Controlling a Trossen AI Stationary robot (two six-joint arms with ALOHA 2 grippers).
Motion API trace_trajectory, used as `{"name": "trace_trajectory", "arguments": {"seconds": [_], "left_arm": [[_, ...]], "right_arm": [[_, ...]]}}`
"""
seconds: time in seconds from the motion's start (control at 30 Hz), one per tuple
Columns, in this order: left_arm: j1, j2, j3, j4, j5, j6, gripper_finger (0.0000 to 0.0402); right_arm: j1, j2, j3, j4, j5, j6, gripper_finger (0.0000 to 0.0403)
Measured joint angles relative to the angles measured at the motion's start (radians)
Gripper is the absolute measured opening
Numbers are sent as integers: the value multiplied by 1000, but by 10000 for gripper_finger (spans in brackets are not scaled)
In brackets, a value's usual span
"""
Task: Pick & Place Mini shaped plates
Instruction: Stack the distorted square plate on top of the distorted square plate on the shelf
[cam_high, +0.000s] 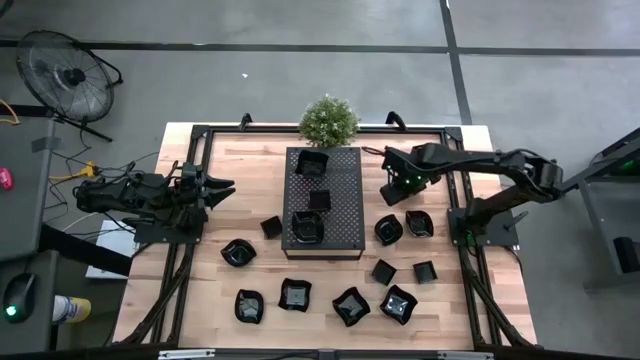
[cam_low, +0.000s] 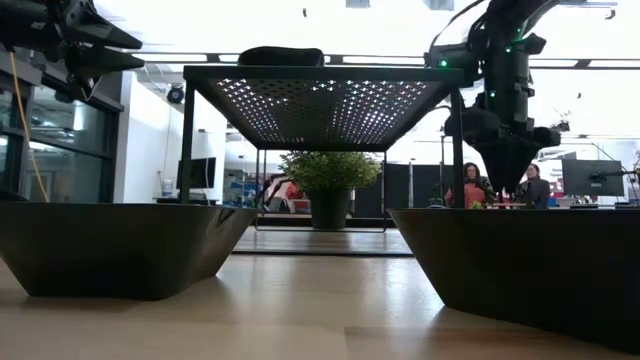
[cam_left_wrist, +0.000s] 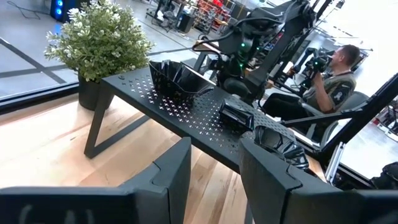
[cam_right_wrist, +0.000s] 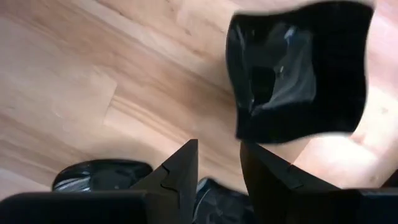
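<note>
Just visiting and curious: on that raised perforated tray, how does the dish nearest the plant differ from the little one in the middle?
The far dish, next to the plant, is clearly larger than the middle dish. The far dish's rim looks wavy and flared; the middle dish's is plain and square. Both are glossy black, sitting upright on the tray.

Grey concrete floor (cam_high: 300, 25) with dark seam lines, black floor fan (cam_high: 62, 78) far left, potted plant (cam_high: 328, 120) at table's far edge, bright ceiling lights (cam_low: 330, 20), seated people (cam_low: 470, 185) beyond.
</note>
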Motion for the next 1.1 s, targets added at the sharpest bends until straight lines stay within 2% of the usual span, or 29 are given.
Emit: {"name": "trace_trajectory", "arguments": {"seconds": [0.13,0.4,0.5,0.97,1.1], "left_arm": [[0,0,0,0,0,-1,131],[0,0,0,0,0,-1,131],[0,0,0,0,1,-1,131],[0,0,0,0,3,-2,131],[0,0,0,0,3,-3,131]], "right_arm": [[-27,0,0,37,-6,-60,131],[-70,12,0,71,8,-118,204],[-77,48,0,78,4,-142,220],[-77,200,0,120,32,-161,205],[-78,210,0,114,88,-161,197]]}}
